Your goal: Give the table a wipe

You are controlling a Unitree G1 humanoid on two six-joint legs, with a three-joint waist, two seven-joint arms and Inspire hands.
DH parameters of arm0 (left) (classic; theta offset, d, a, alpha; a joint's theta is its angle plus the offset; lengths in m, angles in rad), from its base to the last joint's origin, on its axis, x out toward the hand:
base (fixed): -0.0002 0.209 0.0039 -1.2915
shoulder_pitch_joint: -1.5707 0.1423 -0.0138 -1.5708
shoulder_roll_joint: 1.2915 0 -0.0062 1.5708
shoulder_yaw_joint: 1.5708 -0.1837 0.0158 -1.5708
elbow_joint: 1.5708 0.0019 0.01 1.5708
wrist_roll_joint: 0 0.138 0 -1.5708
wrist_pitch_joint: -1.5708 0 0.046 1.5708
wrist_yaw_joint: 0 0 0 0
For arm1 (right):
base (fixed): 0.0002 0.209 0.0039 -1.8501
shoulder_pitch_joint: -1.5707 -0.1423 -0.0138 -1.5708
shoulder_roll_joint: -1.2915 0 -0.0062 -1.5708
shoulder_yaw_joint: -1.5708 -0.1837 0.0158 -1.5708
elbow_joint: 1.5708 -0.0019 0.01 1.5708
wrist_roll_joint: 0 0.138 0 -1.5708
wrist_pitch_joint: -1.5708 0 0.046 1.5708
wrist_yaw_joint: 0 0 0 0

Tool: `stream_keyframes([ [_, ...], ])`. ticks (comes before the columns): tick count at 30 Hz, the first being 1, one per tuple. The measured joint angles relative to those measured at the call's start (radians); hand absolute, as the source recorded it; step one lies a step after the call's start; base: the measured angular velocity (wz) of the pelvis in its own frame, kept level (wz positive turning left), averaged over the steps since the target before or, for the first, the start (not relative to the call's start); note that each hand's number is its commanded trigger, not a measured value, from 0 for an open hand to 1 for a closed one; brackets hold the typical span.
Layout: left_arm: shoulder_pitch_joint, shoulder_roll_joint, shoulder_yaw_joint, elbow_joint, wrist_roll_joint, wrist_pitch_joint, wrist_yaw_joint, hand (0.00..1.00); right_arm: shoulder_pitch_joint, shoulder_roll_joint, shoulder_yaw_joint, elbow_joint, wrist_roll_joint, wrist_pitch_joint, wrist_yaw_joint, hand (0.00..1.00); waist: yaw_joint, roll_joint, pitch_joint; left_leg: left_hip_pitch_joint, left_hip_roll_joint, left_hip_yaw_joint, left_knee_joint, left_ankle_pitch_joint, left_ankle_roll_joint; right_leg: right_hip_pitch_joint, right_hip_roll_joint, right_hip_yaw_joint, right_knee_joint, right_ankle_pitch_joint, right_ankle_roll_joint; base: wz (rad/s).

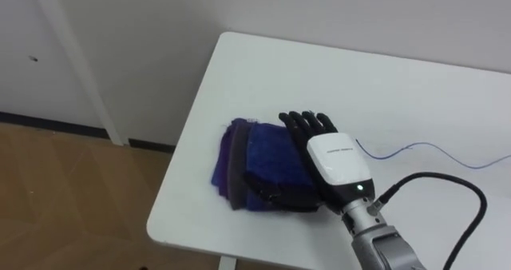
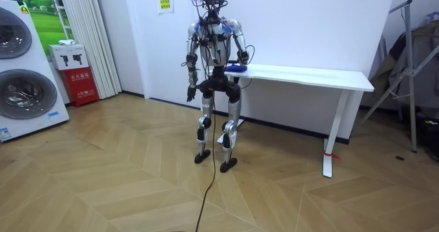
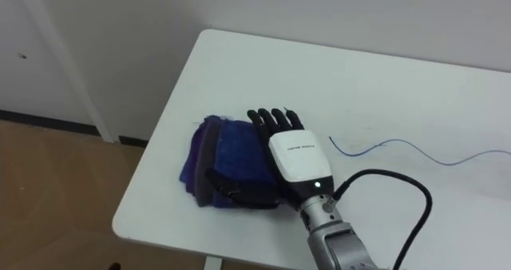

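A folded blue and purple cloth (image 1: pixel 259 154) lies near the front left corner of the white table (image 1: pixel 319 78). My right hand (image 1: pixel 339 162) rests flat on top of the cloth, open, with its fingers straight and pointing to the far left and its thumb stretched across the cloth's near edge. A thin blue wavy line (image 1: pixel 431 150) runs over the tabletop to the right of the hand. In the room view I stand at the table's (image 2: pixel 309 75) left end, right arm reaching to the cloth (image 2: pixel 236 68). My left hand (image 2: pixel 190 95) hangs by my side.
The table's left edge and front edge are close to the cloth, with wooden floor (image 1: pixel 72 190) below. A white wall runs behind the table. Washing machines (image 2: pixel 20 67) and a red box (image 2: pixel 74 75) stand at the room view's left, a metal rack (image 2: pixel 411 60) at its right.
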Motion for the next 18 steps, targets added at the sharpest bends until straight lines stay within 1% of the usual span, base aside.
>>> stream_keyframes([
  [2, 0.003, 0.0, 0.001, 0.0, 0.001, 0.001, -0.006, 0.0, 0.0, 0.0, -0.001, 0.0, 0.0, 0.0, 0.011, 0.0, 0.0, 0.0, 0.0, -0.001, 0.0, 0.0, 0.0, 0.0, 0.0, 0.0, -0.001, -0.006, 0.0, 0.0, 0.0, 0.0],
  [13, 0.008, 0.001, 0.009, 0.001, 0.021, 0.004, -0.031, 0.0, 0.0, 0.002, -0.027, 0.004, 0.002, 0.001, 0.055, 0.0, 0.004, 0.0, 0.0002, 0.0, 0.0, -0.001, 0.001, 0.0, 0.0, 0.003, -0.001, -0.01, 0.0, 0.0, 0.0, 0.0],
  [18, 0.006, 0.001, 0.009, 0.001, 0.04, 0.003, -0.037, 0.0, 0.0, 0.005, -0.027, 0.094, 0.034, 0.002, 0.06, 0.0, 0.028, -0.002, 0.0018, 0.013, 0.0, -0.001, 0.001, 0.0, 0.0, 0.016, -0.001, -0.01, 0.0, 0.0, 0.0, 0.0],
])
